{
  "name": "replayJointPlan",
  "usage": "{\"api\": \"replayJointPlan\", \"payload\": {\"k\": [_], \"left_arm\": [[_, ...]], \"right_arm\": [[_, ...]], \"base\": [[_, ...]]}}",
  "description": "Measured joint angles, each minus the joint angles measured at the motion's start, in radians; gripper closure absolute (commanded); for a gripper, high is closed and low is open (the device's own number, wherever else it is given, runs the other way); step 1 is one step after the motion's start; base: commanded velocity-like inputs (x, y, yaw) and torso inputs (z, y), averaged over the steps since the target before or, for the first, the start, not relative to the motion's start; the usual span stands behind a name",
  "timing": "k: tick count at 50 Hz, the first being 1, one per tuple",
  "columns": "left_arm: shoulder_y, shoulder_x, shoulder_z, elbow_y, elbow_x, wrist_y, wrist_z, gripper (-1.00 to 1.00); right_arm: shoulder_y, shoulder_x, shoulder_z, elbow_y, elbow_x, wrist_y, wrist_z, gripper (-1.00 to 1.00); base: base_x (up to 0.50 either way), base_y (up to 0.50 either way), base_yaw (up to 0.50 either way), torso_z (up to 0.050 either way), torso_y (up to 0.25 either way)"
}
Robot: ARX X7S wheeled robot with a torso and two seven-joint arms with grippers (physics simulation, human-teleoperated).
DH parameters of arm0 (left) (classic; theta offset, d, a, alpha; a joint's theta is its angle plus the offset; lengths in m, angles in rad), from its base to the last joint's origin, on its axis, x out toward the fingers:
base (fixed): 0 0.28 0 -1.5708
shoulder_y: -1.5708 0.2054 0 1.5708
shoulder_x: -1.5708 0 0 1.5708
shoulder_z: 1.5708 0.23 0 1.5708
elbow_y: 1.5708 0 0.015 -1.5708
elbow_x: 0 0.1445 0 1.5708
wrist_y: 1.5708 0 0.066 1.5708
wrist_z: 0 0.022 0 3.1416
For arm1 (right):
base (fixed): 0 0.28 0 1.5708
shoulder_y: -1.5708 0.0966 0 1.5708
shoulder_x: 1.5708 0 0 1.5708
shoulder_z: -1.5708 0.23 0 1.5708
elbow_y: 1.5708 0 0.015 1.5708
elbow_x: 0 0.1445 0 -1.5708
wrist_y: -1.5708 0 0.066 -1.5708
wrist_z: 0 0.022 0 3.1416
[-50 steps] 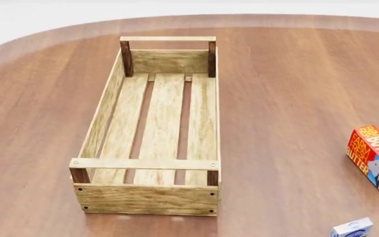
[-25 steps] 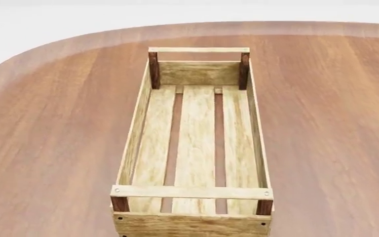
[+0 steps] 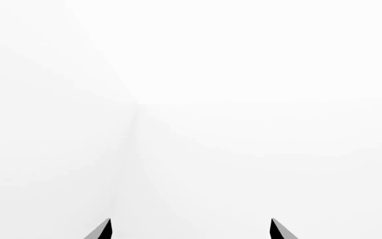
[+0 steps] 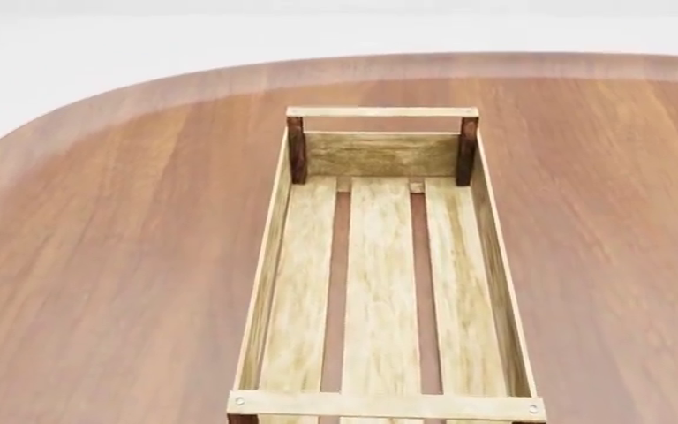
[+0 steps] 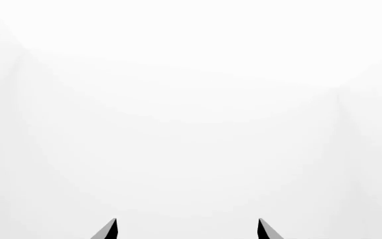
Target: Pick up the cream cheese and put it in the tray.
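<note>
Where the head view looks down, the bench (image 4: 103,265) fills nearly the whole frame: reddish-brown wood, grain running toward the top, a rounded far edge curving from mid-left up across the upper part. Beyond that edge, plain white ground across the top strip.

Next in size, the tray (image 4: 380,265): long light slatted crate, lying lengthwise up the frame, just right of centre. Far end sits in the upper middle, with two dark corner posts and a pale top bar across them. Near end is cut by the bottom edge of the frame; only its top bar with a fastener at each end shows, lower centre. Three floor slats with dark gaps between them. Nothing lies inside the visible part of it.

Cream cheese: not in any view. Cannot place it.

Neither arm shows in the head view.

Left wrist view: left gripper (image 3: 191,230), only two dark pointed fingertips (image 3: 101,230) poking in at the bottom edge, one lower left, one lower right. Jaws stand well apart, nothing between them. Behind them, featureless white with a faint vertical seam left of centre.

Right wrist view: right gripper (image 5: 187,230), same picture, two dark tips (image 5: 108,230) at the bottom edge. Jaws spread wide, holding nothing. Blank white backdrop, faint shading at the sides.
</note>
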Motion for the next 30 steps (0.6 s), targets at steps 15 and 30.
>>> {"api": "replayJointPlan", "payload": {"k": [15, 30], "left_arm": [[-0.004, -0.006, 0.008, -0.004, 0.003, 0.000, -0.011, -1.00], [-0.004, -0.013, 0.016, -0.001, 0.006, -0.002, -0.023, -1.00]], "right_arm": [[0.002, 0.009, -0.009, 0.000, 0.009, 0.000, 0.006, -1.00], [0.005, 0.016, -0.016, 0.000, 0.014, -0.001, 0.013, -1.00]], "base": [[0.21, 0.00, 0.00, 0.000, 0.000], [0.21, 0.00, 0.00, 0.000, 0.000]]}}
